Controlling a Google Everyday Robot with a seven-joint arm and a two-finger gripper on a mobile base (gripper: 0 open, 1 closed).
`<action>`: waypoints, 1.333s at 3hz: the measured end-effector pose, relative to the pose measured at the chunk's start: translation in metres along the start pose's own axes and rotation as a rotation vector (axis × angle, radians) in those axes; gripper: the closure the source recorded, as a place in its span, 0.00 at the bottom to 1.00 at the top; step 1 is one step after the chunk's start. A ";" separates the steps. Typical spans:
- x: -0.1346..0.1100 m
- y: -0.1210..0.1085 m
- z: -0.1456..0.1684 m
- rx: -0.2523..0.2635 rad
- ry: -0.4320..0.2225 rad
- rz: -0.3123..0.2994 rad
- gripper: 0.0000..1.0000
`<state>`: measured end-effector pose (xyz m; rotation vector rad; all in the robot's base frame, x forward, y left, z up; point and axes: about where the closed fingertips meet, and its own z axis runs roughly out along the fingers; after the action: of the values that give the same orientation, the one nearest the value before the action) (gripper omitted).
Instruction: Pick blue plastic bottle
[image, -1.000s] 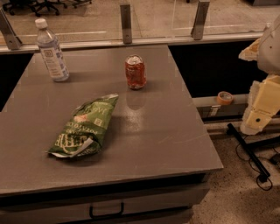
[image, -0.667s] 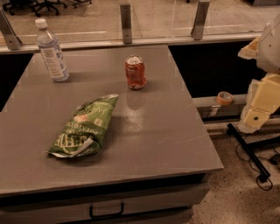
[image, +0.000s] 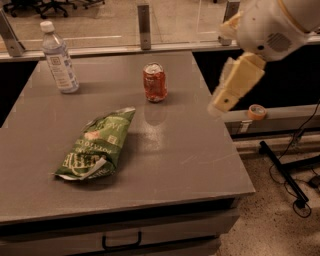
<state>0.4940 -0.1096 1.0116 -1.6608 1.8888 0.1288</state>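
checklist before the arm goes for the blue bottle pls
1. The blue plastic bottle stands upright, cap on, near the far left corner of the table: ok.
2. Room around the bottle: the red can and the green chip bag both sit apart from it: ok.
3. The gripper at the bottle: not ok. It hangs at the table's right edge, across the table from the bottle.
4. A straight path to the bottle: the red can stands roughly between the gripper and the bottle, and whether the arm would pass above it: cannot tell.
5. The bottle not yet lifted, resting on the table: ok.
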 end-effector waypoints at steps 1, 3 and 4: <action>-0.057 -0.016 0.024 0.009 -0.156 0.002 0.00; -0.114 -0.044 0.066 0.042 -0.307 0.062 0.00; -0.113 -0.042 0.066 0.037 -0.304 0.060 0.00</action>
<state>0.5604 0.0099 1.0282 -1.4675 1.6996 0.3480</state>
